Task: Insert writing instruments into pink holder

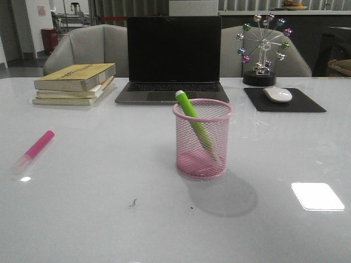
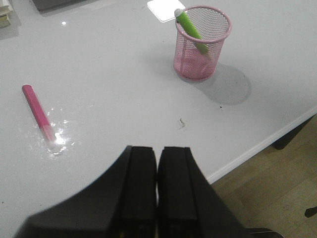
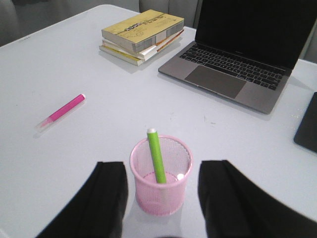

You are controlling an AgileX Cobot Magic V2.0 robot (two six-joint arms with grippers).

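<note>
nearest the camera on the white tabletop [image 1: 98,219], front view shows neither arm. left wrist view: left claw [image 2: 157,163] has its dark fingers pressed together, holding nothing, hanging over the near tabletop edge. right wrist view: right claw [image 3: 161,198] spread wide, empty, one finger each side of the pink holder [image 3: 160,181] with gaps visible, not touching as far as i can tell.

pink holder [image 1: 202,139] stands upright mid-tabletop. green marker [image 1: 195,123] already in it, leaning, whitish tip up past the rim. half done by my read.

magenta marker [image 1: 34,150] lies flat out on the left side, well apart from the holder, pale translucent end toward the near edge. in left wrist view magenta marker [image 2: 38,113] sits ahead and to the side of the closed left claw, apart from it, glare at its pale end.

handling guess: light, rigid plastic barrel, smooth so could roll or slip; grip mid-barrel across the width. mesh cup is light too, could tip if bumped.

farther back: stacked books [image 1: 77,82], laptop [image 1: 173,60], mouse [image 1: 277,94] on a dark pad [image 1: 307,104], ferris wheel ornament [image 1: 263,46].
</note>
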